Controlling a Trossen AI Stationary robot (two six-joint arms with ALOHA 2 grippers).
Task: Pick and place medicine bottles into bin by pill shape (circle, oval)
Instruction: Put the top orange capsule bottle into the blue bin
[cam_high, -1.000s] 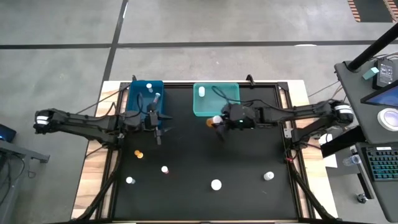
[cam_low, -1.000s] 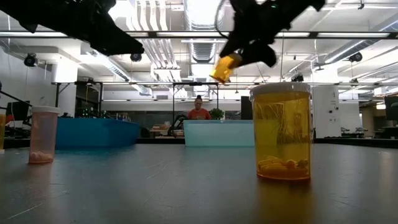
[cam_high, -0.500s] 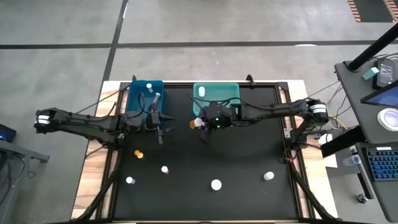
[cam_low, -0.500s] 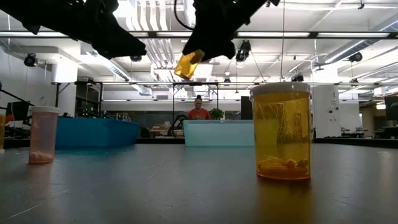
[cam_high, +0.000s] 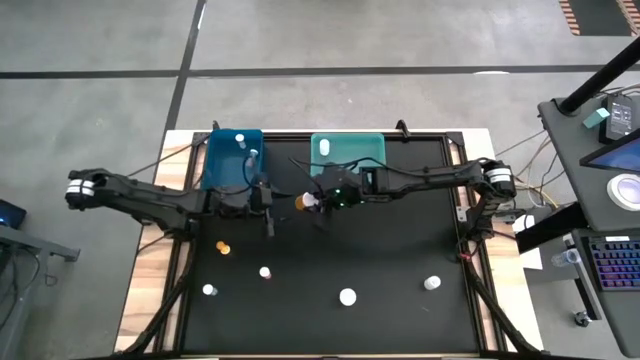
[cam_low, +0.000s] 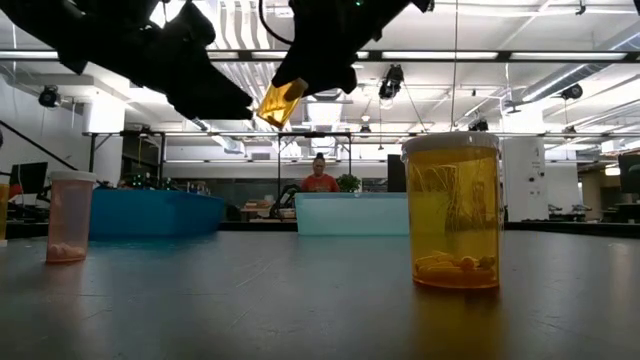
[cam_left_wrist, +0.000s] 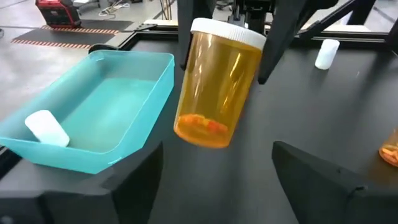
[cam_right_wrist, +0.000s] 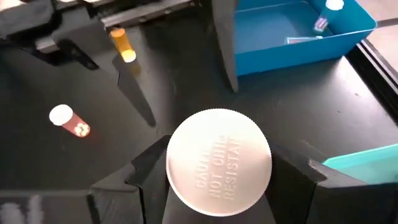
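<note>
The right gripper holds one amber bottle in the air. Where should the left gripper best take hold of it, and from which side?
Judging by its pose, grip the bare lower body of the amber bottle, below the white cap. The right gripper occupies the cap end, and the bottle hangs slightly tilted. The open left gripper already faces it, so come straight in from the left arm's side, one finger on each curved flank.

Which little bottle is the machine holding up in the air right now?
Find the two bins at the table's far edge, blue bin and teal bin. Just in front of the gap between them, the right gripper holds an amber bottle, the only one off the table.
</note>
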